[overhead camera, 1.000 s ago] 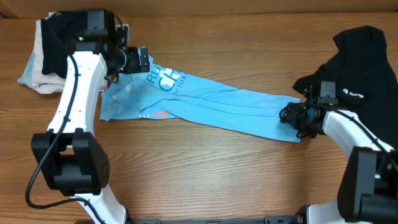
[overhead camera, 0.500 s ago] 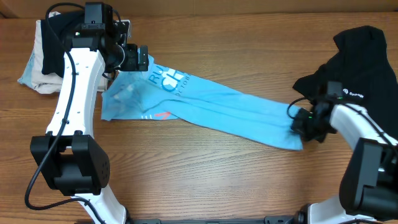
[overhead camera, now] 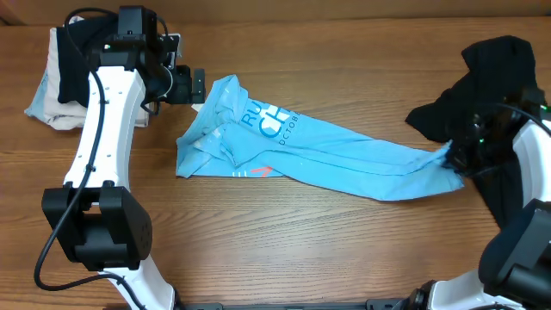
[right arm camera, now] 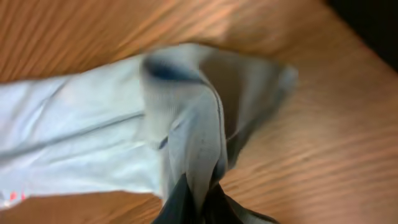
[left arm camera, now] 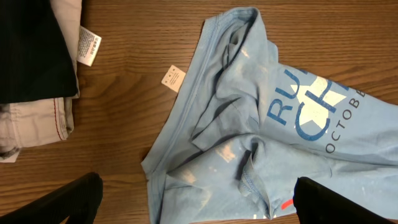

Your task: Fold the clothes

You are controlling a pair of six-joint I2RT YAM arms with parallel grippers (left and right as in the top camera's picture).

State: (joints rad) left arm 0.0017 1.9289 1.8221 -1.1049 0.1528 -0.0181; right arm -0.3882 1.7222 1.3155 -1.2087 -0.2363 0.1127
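Dragged rightward, the light blue cloth T-shirt (overhead camera: 301,151) trails left from right fingers (right arm camera: 179,208) clamped on it; left fingers (left arm camera: 62,202) gape.

Rumpled light blue T-shirt (overhead camera: 327,157) stretches toward a heaped black garment (overhead camera: 492,73), with bare wood between them.

Wooden table (overhead camera: 284,250), mid-brown, grain running 9 to 3 o'clock in the overhead view; it fills nearly the whole view. Pale tan strip (overhead camera: 344,7) along the 12 o'clock edge, wall or board, cannot tell which. Light even and soft, with a faint sheen on the wood toward 12 o'clock.
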